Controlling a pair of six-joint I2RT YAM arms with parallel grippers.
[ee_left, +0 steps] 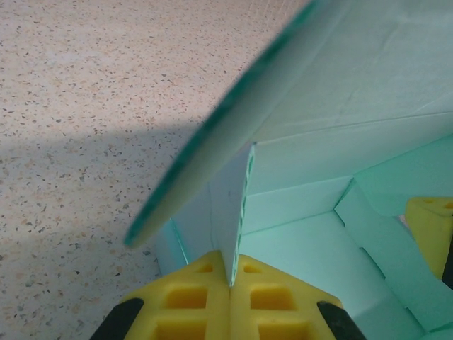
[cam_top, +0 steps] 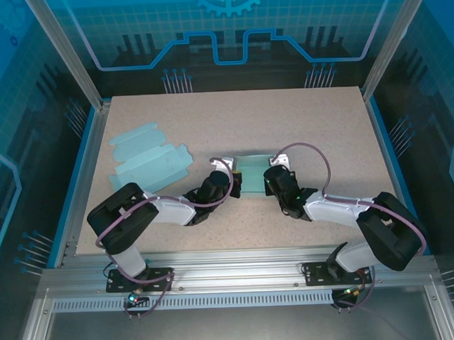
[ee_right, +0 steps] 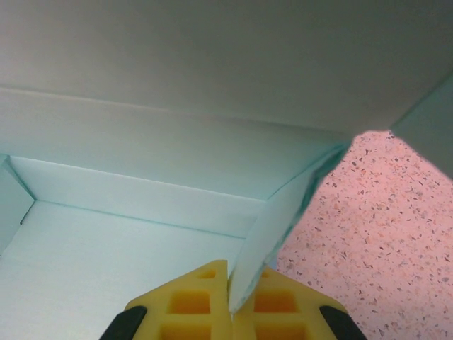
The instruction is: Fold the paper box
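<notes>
The partly formed teal paper box (cam_top: pixel 251 171) is located near the middle of the table (cam_top: pixel 300 123), between the two arms. The left gripper (ee_left: pixel 232 278) is seen closed, its yellow pads pinched on the edge of an upright inner wall panel (ee_left: pixel 233 205) of the box; a curved flap (ee_left: pixel 233 120) is seen arching over it. The right gripper (ee_right: pixel 230 287) is likewise clamped on a thin side panel (ee_right: pixel 272 227) at the opposite end, with the box floor and rear wall seen beyond. Flat unfolded box blanks (cam_top: pixel 148 158) are noted lying to the left, well apart from the work. The step in hand is judged to be the raising and holding of the two end walls, with the box roughly midway to its finished form. For the next move, both walls would need to be held upright and square while one panel is released and the loose flap is tucked down over it. Crushing or tearing of the thin card at the pinch points is considered the main risk.
</notes>
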